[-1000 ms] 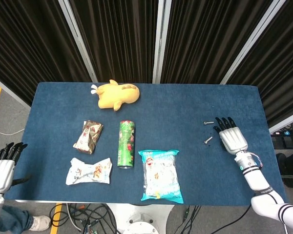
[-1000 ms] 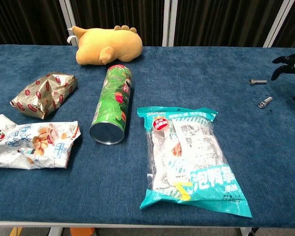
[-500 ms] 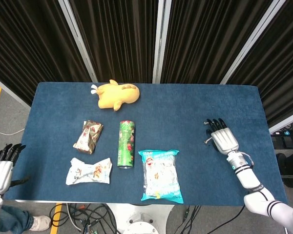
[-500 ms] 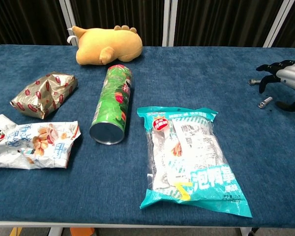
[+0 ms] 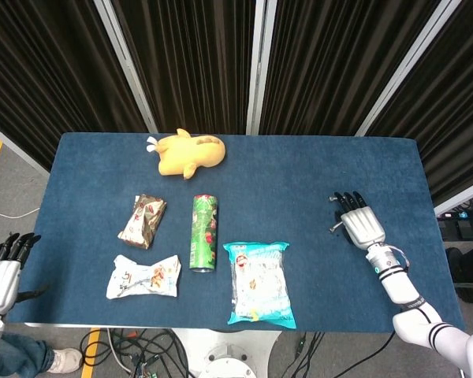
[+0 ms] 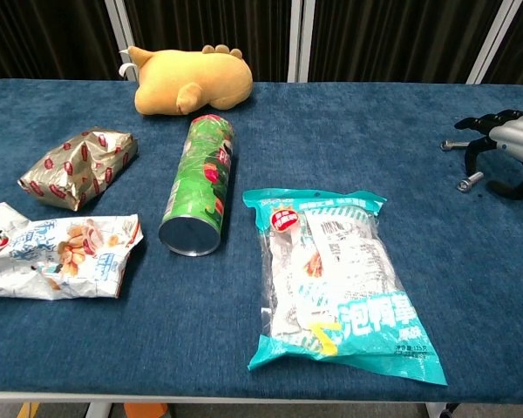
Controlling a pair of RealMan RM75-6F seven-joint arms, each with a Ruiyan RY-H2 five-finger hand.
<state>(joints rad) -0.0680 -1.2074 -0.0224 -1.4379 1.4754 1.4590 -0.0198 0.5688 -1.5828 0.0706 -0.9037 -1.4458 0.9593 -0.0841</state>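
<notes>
Resting on the table by two bolts: right hand [image 5: 361, 225], palm down, fingers spread and curved, nothing gripped. Nearer bolt [image 6: 469, 181] lying between thumb and fingers in the chest view, perhaps just touched by a fingertip, though too small to tell. Far bolt [image 6: 454, 145] just beyond the fingertips, apart from the first. Both resting on the blue table [image 5: 299, 173] toward its right side.

Hanging off the table's left front corner: left hand [image 5: 1, 277], fingers straight and apart, holding nothing, well away from everything on the cloth.

Lying at mid-table: green can [image 5: 205, 232] on its side, metal end toward the front edge. Just right of it, a teal snack bag [image 5: 258, 283], flat, near the front edge. Left of the can, a red-and-gold packet [image 5: 143, 220], crumpled; in front of that, a white packet [image 5: 144, 276], also crumpled. Sitting near the back edge, a yellow plush [image 5: 188, 152]. Behind the table, dark curtains [image 5: 189, 55].
</notes>
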